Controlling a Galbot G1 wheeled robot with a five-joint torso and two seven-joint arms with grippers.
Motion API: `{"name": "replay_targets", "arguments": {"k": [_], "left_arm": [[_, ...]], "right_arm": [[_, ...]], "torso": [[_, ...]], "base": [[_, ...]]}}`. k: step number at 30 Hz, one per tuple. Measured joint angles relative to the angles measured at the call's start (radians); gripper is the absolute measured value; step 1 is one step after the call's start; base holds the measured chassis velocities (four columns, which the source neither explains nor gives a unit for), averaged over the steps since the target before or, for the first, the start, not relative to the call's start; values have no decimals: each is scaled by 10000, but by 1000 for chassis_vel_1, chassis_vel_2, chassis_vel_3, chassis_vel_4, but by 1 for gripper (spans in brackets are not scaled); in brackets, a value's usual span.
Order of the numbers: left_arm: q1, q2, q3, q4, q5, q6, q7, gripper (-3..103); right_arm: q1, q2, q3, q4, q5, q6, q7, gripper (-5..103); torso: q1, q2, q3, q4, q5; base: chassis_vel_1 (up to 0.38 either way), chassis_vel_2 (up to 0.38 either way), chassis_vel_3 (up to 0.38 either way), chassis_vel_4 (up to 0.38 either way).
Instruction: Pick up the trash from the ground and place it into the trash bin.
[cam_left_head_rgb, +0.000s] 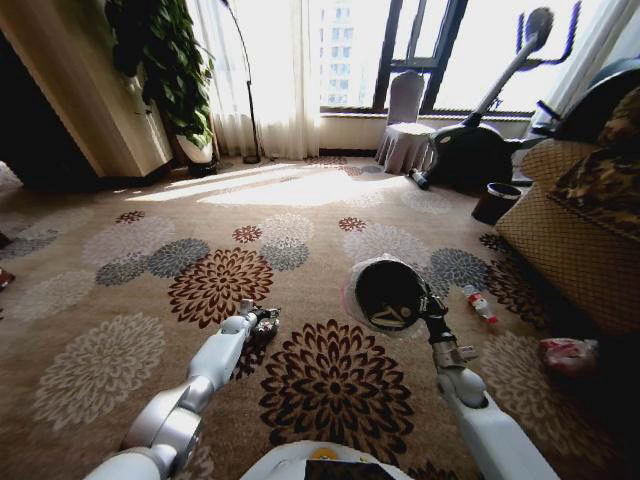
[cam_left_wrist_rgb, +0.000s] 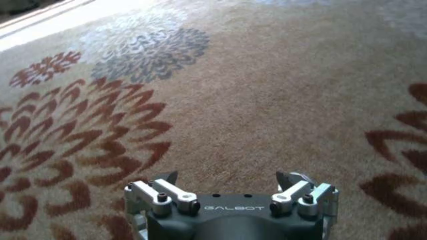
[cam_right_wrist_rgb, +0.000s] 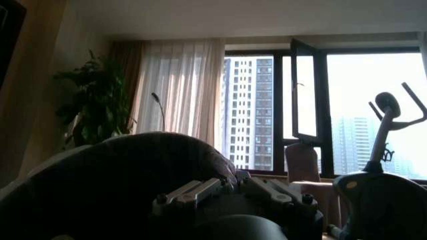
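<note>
While the right gripper (cam_left_head_rgb: 430, 308) holds the bin (cam_left_head_rgb: 388, 294) by its near rim, its fingers pressed together on the rim and liner, the bin tips so that its black mouth faces the head camera, raised off or leaning on the carpet (cam_left_head_rgb: 300, 270); I cannot tell which. From the right wrist view the bin's dark wall (cam_right_wrist_rgb: 127, 175) curves up just past the fingers (cam_right_wrist_rgb: 200, 190), which lie closed against it. The left gripper (cam_left_wrist_rgb: 230, 181) hovers low over bare carpet with its jaws spread and nothing between them; in the head view it sits near the edge of a brown flower, well left of the bin. Farther out, a small clear bottle (cam_left_head_rgb: 480, 303) with a red cap lies on the carpet just right of the bin, and a pink bag (cam_left_head_rgb: 566, 354) lies to the right of it, near the foot of the sofa (cam_left_head_rgb: 580, 230). A second dark pot (cam_left_head_rgb: 495, 202) stands by the sofa's far corner. The bin looks light and fairly stiff, but the liner is thin and slippery, so a pinch on the rim itself, not on loose plastic, seems the safer hold. The bottle should be light, hard and inclined to roll; taking it across the middle of its body would suit. The bag is probably soft and crinkly, and will give under the fingers, so a grip on a bunched fold looks best.
</note>
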Motion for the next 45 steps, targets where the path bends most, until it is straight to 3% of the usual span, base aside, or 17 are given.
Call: {"name": "replay_targets", "arguments": {"k": [1,3,8,11,13,21,29,34,42,45], "left_arm": [[76,149,-6,-119,577,-307,317,100],[98,371,1,-168,916,-725,884,100],[58,507,-26,-107,933,-1083,1572,100],[244,660,-36,-444,554,-1162,2245,100],[307,714,-19,-528,398,-1169,2388,100],[540,923,235,-401,-190,-1141,2713,100],[1372,1519,800,-1481,-655,-831,2925,99],[1584,1567,890,-1482,-920,-711,2897,98],[1652,1347,950,-1328,-1824,-268,2639,76],[1627,1345,1014,-1201,-2211,-93,2532,60]], "right_arm": [[1,19,-10,-43,-18,0,0,0],[3,65,-16,-91,-43,0,-1,0],[-20,106,12,-92,-61,14,-1,0],[-34,115,105,-94,-71,25,0,0],[-34,121,124,-94,-71,29,0,0],[-144,196,347,-50,-122,93,0,0],[-242,479,678,-347,-185,309,1,0],[-274,587,784,-466,-194,406,2,0],[-358,557,966,-494,-134,473,1,0],[-242,566,1026,-496,-100,473,2,0]], "torso": [[0,0,-1,0,6],[-1,0,-1,-3,7],[0,0,-1,-8,3],[-1,0,-1,-9,2],[-1,0,-1,-8,1],[0,1,-2,-6,2],[-1,1,-2,-6,5],[0,0,-2,-5,3],[0,1,-1,-10,4],[0,1,-1,-4,1]], "base": [[0,0,0,0],[0,0,0,0],[0,0,0,0],[0,0,0,0],[0,0,0,0],[0,0,0,0],[0,0,0,0],[0,0,0,0],[0,0,0,0],[0,0,0,0]]}}
